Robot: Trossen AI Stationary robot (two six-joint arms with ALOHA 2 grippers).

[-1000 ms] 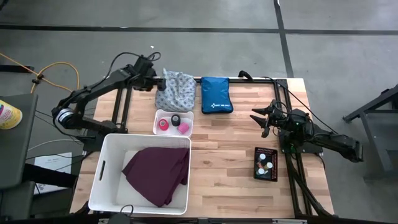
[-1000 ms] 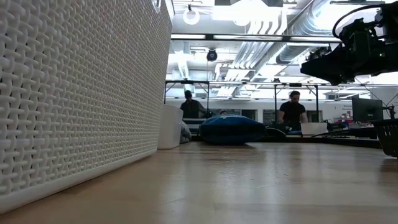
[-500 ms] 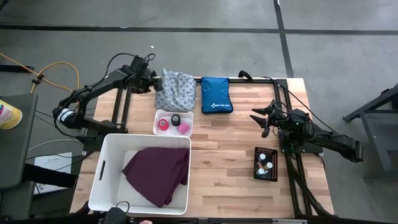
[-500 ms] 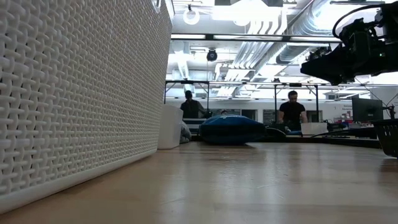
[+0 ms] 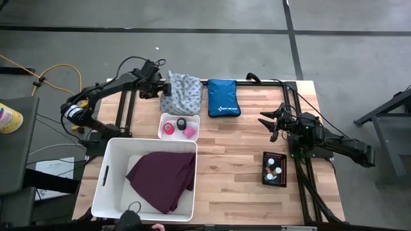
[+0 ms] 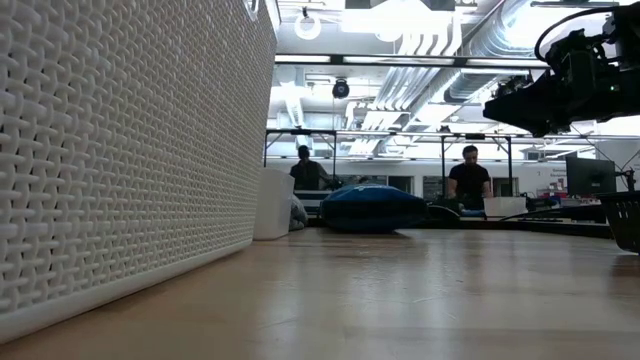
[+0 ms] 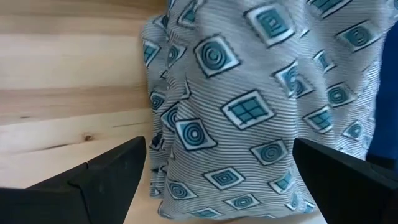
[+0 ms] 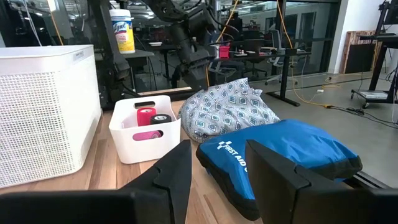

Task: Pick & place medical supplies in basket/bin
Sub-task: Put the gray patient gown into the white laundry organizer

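Purple cloth [image 5: 162, 178] already sits in the white bin [image 5: 106, 183] at 7 o'clock; left gripper [image 5: 163, 85], jaws wide, is at the patterned cloth [image 5: 180, 92] at 11; tape rolls [image 5: 178, 127], vials [image 5: 273, 169] wait; right gripper [image 5: 272, 124] half-open, empty.

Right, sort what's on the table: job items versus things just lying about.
Job items:
- patterned cloth, left gripper open beside it
- tape rolls in the small white tub
- vials in the black tray
- purple cloth already in the white basket

Lying about:
- blue pouch
- right gripper, waiting, holding nothing
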